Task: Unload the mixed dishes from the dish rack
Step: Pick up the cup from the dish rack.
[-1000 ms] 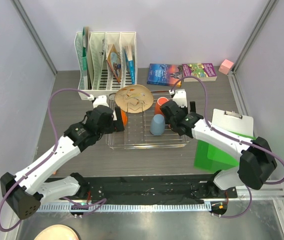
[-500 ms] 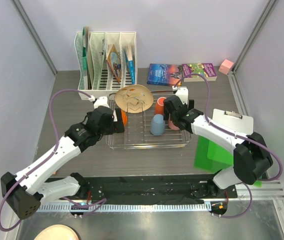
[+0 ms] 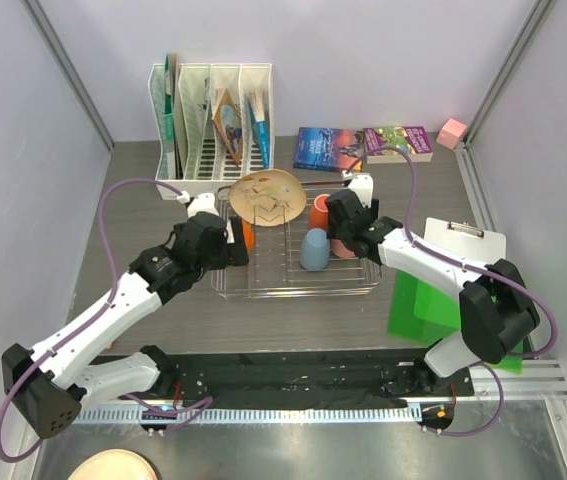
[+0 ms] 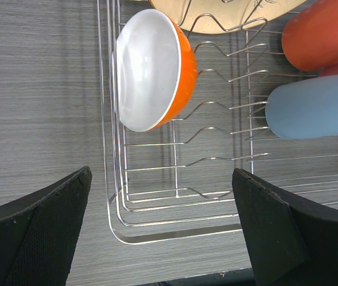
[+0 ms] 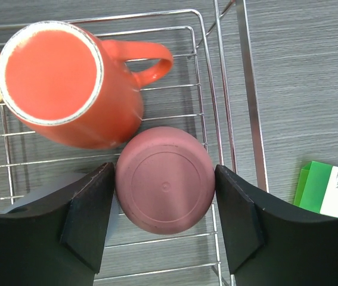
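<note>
Grey table (image 3: 433,200), chrome wire dish rack (image 3: 293,285).
Right gripper (image 5: 166,179) pinches sides of upturned pink cup (image 5: 166,193), probably light, slippery; left gripper (image 4: 161,173) open, empty.

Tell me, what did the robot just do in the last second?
The right end effector shifted slightly toward the back of the table and closed onto the upside-down pink cup. The left end effector stayed open by the small orange bowl; nothing left the dish rack.
</note>
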